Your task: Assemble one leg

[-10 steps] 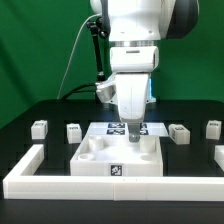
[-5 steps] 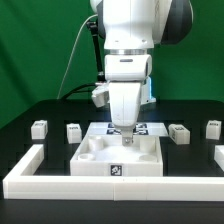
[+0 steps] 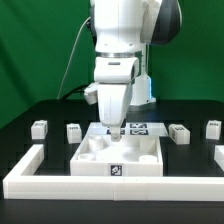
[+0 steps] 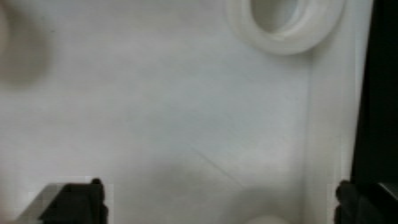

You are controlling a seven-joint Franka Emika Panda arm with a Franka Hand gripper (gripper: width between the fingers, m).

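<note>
Several small white legs with black-and-white tags stand in a row on the black table: two at the exterior view's left (image 3: 39, 128) (image 3: 74, 130) and two at its right (image 3: 179, 133) (image 3: 213, 128). My gripper (image 3: 113, 132) hangs low over the back part of the big white tray-like part (image 3: 95, 167), away from every leg. In the wrist view the gripper (image 4: 221, 203) is open and empty. Its dark fingertips (image 4: 71, 200) stand wide apart over the tray's white surface, and a round socket (image 4: 294, 25) shows beyond them.
A long white L-shaped border wall (image 3: 30, 170) runs along the front and the exterior view's left. The marker board (image 3: 138, 127) lies behind the tray. A cable hangs behind the arm in front of the green backdrop.
The arm and gripper have moved toward the exterior view's left over the tray, staying open. The legs and tray have not moved.
</note>
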